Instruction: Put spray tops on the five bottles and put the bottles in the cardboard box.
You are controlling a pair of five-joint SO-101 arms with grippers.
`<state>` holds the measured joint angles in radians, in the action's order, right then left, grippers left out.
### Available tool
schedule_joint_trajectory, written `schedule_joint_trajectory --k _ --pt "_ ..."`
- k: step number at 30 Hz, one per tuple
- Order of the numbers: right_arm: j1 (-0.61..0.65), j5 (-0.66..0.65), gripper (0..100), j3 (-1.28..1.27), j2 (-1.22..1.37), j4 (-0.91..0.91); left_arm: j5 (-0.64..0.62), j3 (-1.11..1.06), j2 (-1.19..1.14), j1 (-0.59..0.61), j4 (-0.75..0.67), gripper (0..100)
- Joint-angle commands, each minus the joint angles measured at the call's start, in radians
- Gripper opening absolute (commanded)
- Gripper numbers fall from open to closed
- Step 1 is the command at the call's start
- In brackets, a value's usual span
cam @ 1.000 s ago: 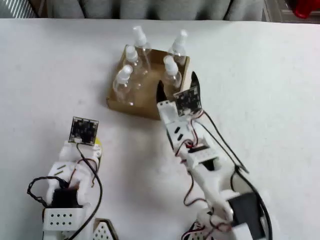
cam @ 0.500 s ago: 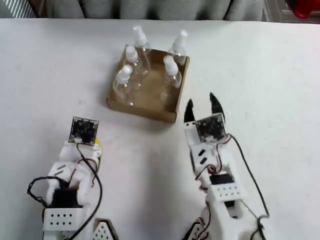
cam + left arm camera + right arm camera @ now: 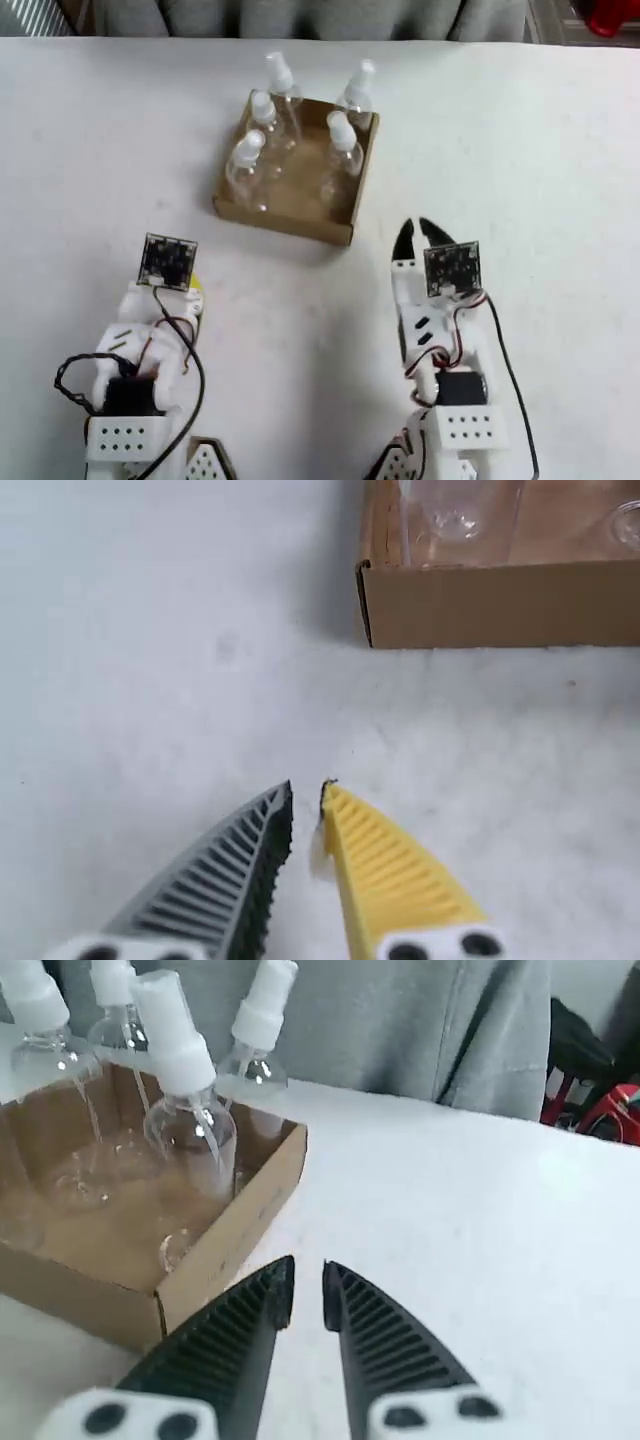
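Observation:
The cardboard box (image 3: 285,218) stands at the table's middle back. Several clear bottles with white spray tops stand upright in it, among them one at the front left (image 3: 246,160) and one at the right (image 3: 341,145). My right gripper (image 3: 416,232) sits on the table in front of the box's right corner, nearly shut and empty. In the right wrist view its black tips (image 3: 307,1278) lie just short of the box wall (image 3: 240,1228), with a capped bottle (image 3: 190,1120) behind it. My left gripper (image 3: 306,792), grey and yellow, rests nearly shut and empty on the table short of the box (image 3: 500,605).
White tabletop lies open to the left and right of the box. A red object (image 3: 614,15) sits beyond the table's far right corner. The left arm's body (image 3: 140,380) and the right arm's body (image 3: 445,400) occupy the front edge.
My right arm has pulled back from the box's right side toward the front of the table, and its fingers have nearly closed. The left arm has not moved.

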<state>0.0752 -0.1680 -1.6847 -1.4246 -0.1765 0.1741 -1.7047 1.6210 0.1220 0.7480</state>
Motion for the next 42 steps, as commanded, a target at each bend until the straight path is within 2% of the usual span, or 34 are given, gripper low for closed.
schedule_joint_trajectory --k 1,9,12,15,29,37,42 --pt "-0.021 0.028 1.6 -0.009 -0.114 -0.203 0.012 0.005 0.012 0.005 0.002 7" --pt "-0.021 0.028 1.6 -0.009 -0.343 -0.647 0.009 0.005 0.01 0.005 0.003 7" --pt "-0.021 0.028 1.6 -0.006 -0.386 -0.76 0.011 0.005 0.01 0.005 0.008 7" --pt "-0.021 0.028 1.6 -0.006 -0.372 -0.812 0.012 0.005 0.01 0.004 0.064 7" --pt "-0.015 0.025 2.0 -0.006 -0.374 -1.087 0.011 0.006 0.01 0.004 0.075 7" --pt "-0.015 0.021 2.0 -0.006 -0.375 -1.093 0.012 0.006 0.01 0.002 0.132 7" --pt "-0.018 0.021 2.0 -0.006 -0.375 -1.093 0.012 0.006 0.012 -0.088 0.224 7"
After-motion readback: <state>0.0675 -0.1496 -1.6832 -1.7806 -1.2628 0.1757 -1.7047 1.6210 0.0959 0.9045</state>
